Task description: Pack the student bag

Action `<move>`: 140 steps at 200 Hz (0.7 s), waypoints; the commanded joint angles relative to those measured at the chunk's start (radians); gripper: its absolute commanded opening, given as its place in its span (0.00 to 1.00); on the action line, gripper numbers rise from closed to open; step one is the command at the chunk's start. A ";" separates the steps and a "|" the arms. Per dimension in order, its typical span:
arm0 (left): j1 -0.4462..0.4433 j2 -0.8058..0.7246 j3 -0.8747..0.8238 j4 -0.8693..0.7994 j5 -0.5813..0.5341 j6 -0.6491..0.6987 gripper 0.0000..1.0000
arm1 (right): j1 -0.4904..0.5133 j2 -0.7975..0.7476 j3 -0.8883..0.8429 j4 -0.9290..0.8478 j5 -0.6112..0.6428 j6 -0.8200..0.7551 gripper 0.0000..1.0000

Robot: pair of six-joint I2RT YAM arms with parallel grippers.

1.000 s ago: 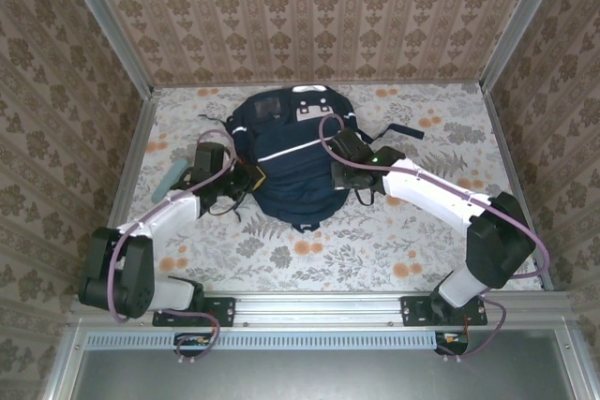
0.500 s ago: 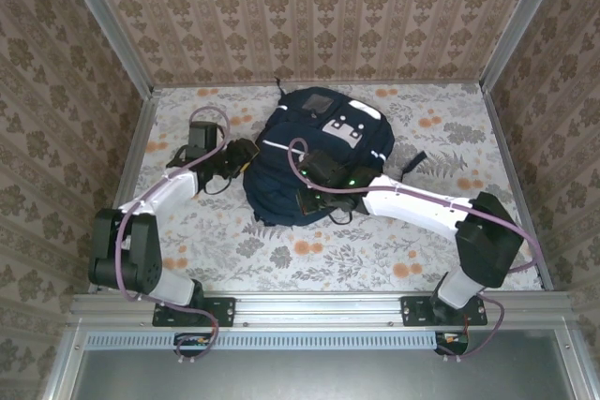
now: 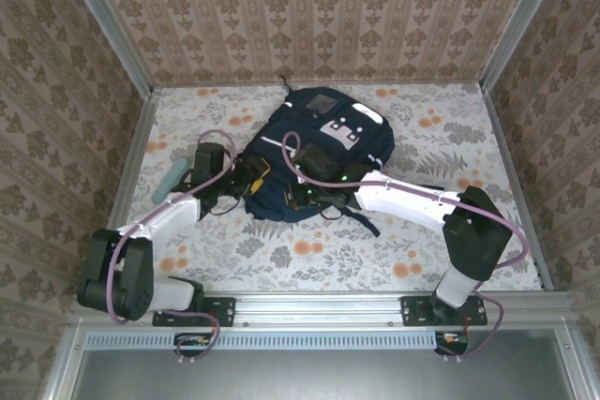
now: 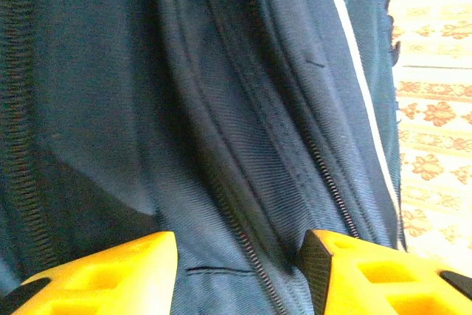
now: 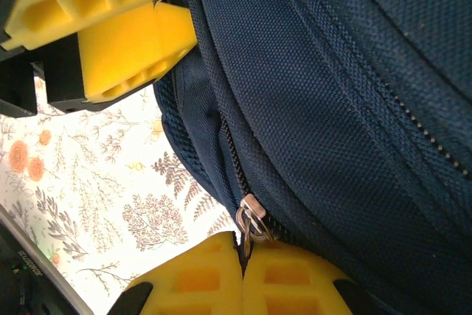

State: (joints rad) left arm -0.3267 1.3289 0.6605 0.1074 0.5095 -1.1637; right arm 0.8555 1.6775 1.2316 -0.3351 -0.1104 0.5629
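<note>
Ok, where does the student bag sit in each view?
Top external: student bag, table centre, between the arms.
Left wrist: student bag across the frame, wallpaper at right edge.
Right wrist: student bag upper right, zipper pull pinched by right end effector.
Shared landmark: floral tablecloth, in top external and right wrist.

student bag on counter, centre toward 12 o'clock; left gripper at its 9, right gripper at its 6.

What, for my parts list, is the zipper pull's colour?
Silvery metal zipper pull, seen best in the right wrist view.
</note>
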 commanded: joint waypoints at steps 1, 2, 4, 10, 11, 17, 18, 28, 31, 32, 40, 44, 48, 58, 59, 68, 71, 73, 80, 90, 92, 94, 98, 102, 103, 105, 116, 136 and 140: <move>-0.010 0.018 0.016 0.072 0.017 -0.020 0.51 | 0.006 0.002 0.014 0.079 -0.076 0.007 0.00; -0.010 0.019 0.017 0.073 0.017 -0.019 0.51 | 0.006 0.001 0.014 0.079 -0.075 0.007 0.00; -0.012 0.019 0.019 0.072 0.016 -0.015 0.51 | 0.005 0.002 0.013 0.079 -0.075 0.008 0.00; -0.016 0.022 0.024 0.069 0.011 -0.011 0.51 | 0.005 -0.001 0.011 0.077 -0.075 0.008 0.00; -0.016 0.022 0.024 0.069 0.010 -0.010 0.51 | 0.005 -0.001 0.011 0.077 -0.074 0.008 0.00; -0.021 0.025 0.030 0.065 0.006 -0.003 0.49 | 0.006 -0.002 0.008 0.078 -0.073 0.010 0.00; -0.021 0.025 0.032 0.064 0.006 -0.002 0.49 | 0.005 -0.003 0.008 0.078 -0.072 0.010 0.00; -0.028 0.031 0.039 0.048 -0.002 0.005 0.46 | 0.006 -0.003 0.005 0.078 -0.069 0.010 0.00; -0.030 0.032 0.040 0.047 -0.006 0.004 0.44 | 0.005 -0.005 0.005 0.077 -0.069 0.010 0.00; -0.031 0.033 0.040 0.045 -0.007 0.004 0.43 | 0.006 -0.005 0.005 0.077 -0.068 0.011 0.00; -0.033 0.037 0.040 0.042 -0.013 0.004 0.38 | 0.005 -0.007 0.004 0.077 -0.065 0.011 0.00; -0.034 0.040 0.039 0.040 -0.015 0.004 0.36 | 0.006 -0.007 0.003 0.075 -0.063 0.011 0.00; -0.034 0.042 0.039 0.038 -0.019 0.005 0.33 | 0.005 -0.008 0.004 0.072 -0.058 0.011 0.00; -0.034 0.044 0.035 0.029 -0.033 0.005 0.25 | 0.005 -0.011 0.006 0.053 -0.034 0.010 0.00; -0.033 0.044 0.035 0.028 -0.034 0.005 0.24 | 0.006 -0.012 0.006 0.050 -0.032 0.010 0.00; -0.033 0.042 0.036 0.010 -0.051 0.013 0.15 | 0.006 -0.019 0.006 0.021 0.008 0.004 0.00; -0.033 0.041 0.036 0.001 -0.058 0.018 0.13 | 0.006 -0.022 0.005 0.009 0.022 0.002 0.00; -0.032 0.041 0.037 -0.004 -0.061 0.020 0.11 | 0.006 -0.025 0.004 0.002 0.034 0.001 0.00; -0.032 0.039 0.039 -0.022 -0.074 0.030 0.05 | 0.004 -0.036 -0.002 -0.027 0.069 -0.005 0.00; -0.031 0.038 0.040 -0.043 -0.091 0.042 0.00 | -0.004 -0.059 -0.022 -0.049 0.100 -0.012 0.00; -0.031 0.038 0.040 -0.046 -0.094 0.043 0.00 | -0.007 -0.065 -0.028 -0.052 0.104 -0.014 0.00; -0.031 0.037 0.042 -0.049 -0.095 0.045 0.00 | -0.008 -0.068 -0.035 -0.054 0.107 -0.014 0.00; -0.031 0.036 0.042 -0.054 -0.101 0.050 0.00 | -0.013 -0.082 -0.049 -0.058 0.113 -0.017 0.00; -0.029 0.036 0.043 -0.059 -0.103 0.055 0.00 | -0.019 -0.095 -0.063 -0.062 0.120 -0.018 0.00; -0.029 0.036 0.042 -0.061 -0.105 0.056 0.00 | -0.021 -0.098 -0.066 -0.063 0.121 -0.019 0.00; -0.028 0.035 0.043 -0.064 -0.108 0.058 0.00 | -0.025 -0.105 -0.073 -0.065 0.125 -0.020 0.00; -0.025 0.035 0.046 -0.082 -0.118 0.071 0.00 | -0.044 -0.143 -0.112 -0.082 0.149 -0.024 0.00; -0.020 0.036 0.048 -0.099 -0.124 0.085 0.00 | -0.091 -0.203 -0.170 -0.116 0.195 -0.033 0.00; -0.019 0.035 0.050 -0.100 -0.124 0.088 0.00 | -0.102 -0.214 -0.183 -0.121 0.202 -0.035 0.00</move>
State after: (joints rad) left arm -0.3649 1.3613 0.6868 0.0799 0.4538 -1.1400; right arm 0.8150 1.5658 1.1072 -0.3672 -0.0212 0.5526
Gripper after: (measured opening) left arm 0.045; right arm 0.059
